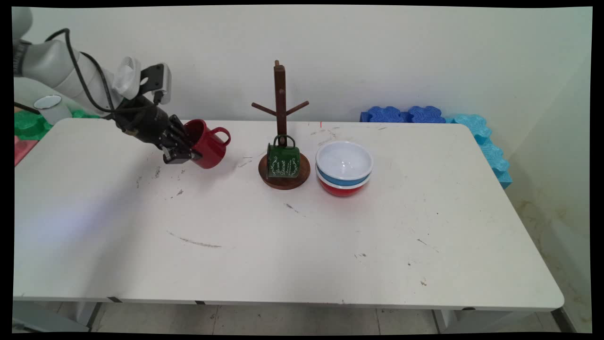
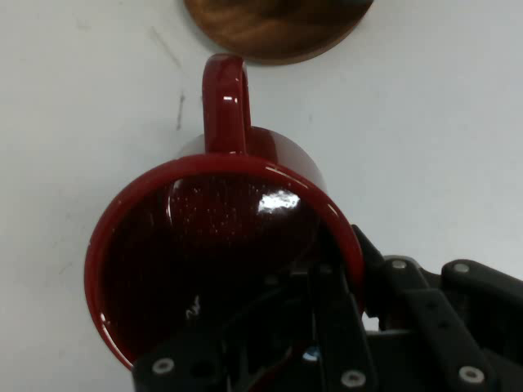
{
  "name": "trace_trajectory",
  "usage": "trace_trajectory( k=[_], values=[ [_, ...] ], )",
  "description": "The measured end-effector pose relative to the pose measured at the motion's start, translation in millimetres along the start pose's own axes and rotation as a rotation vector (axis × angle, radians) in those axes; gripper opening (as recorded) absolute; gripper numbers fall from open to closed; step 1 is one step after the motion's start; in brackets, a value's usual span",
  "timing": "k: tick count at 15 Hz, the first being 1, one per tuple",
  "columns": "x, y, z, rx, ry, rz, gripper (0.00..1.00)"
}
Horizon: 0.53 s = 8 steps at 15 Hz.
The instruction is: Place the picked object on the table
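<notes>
My gripper point(image 1: 185, 152) is shut on the rim of a red mug point(image 1: 207, 144), one finger inside the cup and one outside. The mug is tilted on its side, its mouth toward the hand and its handle point(image 1: 222, 134) pointing right, over the table's left rear part. In the hand view the red mug point(image 2: 221, 245) fills the picture, its handle point(image 2: 225, 102) toward the top, and the gripper point(image 2: 347, 286) clamps its rim at the lower right. A wooden mug tree point(image 1: 281, 127) stands to the right, with a green mug point(image 1: 283, 160) hanging by its handle from a low peg.
Right of the mug tree sits a stack of bowls point(image 1: 343, 167), white-and-blue over red. Blue foam pieces point(image 1: 424, 115) lie along the wall at the back right. A white cup point(image 1: 49, 106) and green items point(image 1: 28, 123) stand off the table's left rear.
</notes>
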Motion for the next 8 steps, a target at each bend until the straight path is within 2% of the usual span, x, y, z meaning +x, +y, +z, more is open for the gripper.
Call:
trace_trajectory(
  k=[8],
  values=[
    [3, -23, 27, -0.006, -0.042, 0.051, 0.0]
  ],
)
